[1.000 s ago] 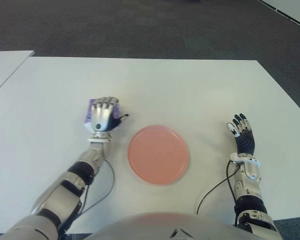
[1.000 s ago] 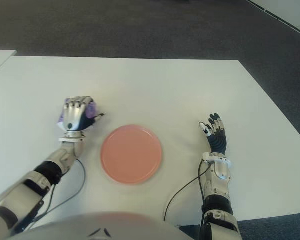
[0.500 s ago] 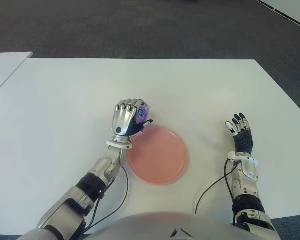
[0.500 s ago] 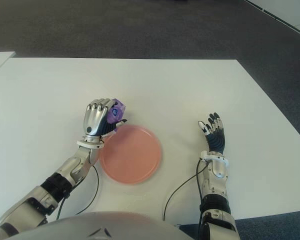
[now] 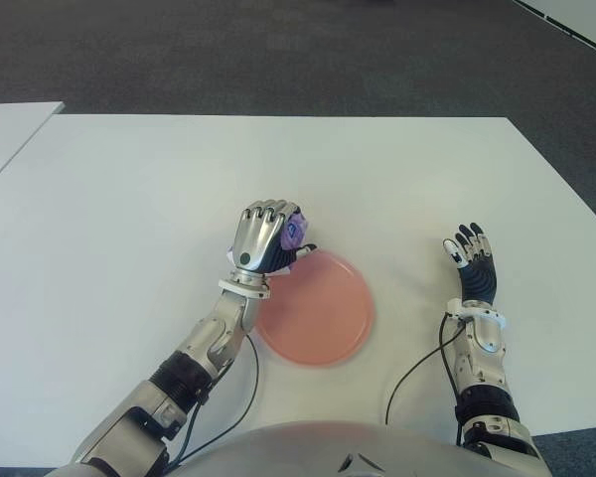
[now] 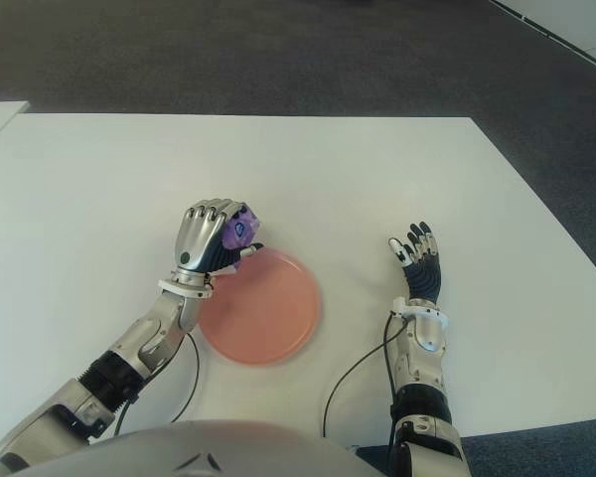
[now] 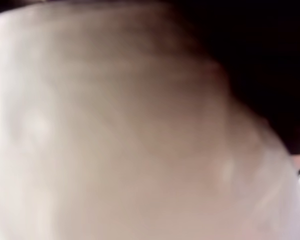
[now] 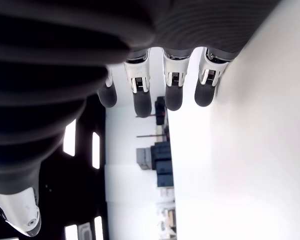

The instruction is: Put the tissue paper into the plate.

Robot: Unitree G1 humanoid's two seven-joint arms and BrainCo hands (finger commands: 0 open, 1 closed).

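Since a second ago our left hand (image 5: 263, 237) has carried the purple tissue paper (image 5: 294, 231) rightward from the bare white table (image 5: 119, 199) to the pink plate's (image 5: 323, 313) far-left rim. We've got fingers clenched round the pack, above the rim. Our right hand (image 5: 473, 266) shows right of the plate, fingers spread, holding nothing.

A white table (image 5: 397, 169) fills most of the view. Beyond its far edge lies dark grey carpet (image 5: 278, 50). A second white table (image 5: 5, 129) shows just beside it at the left
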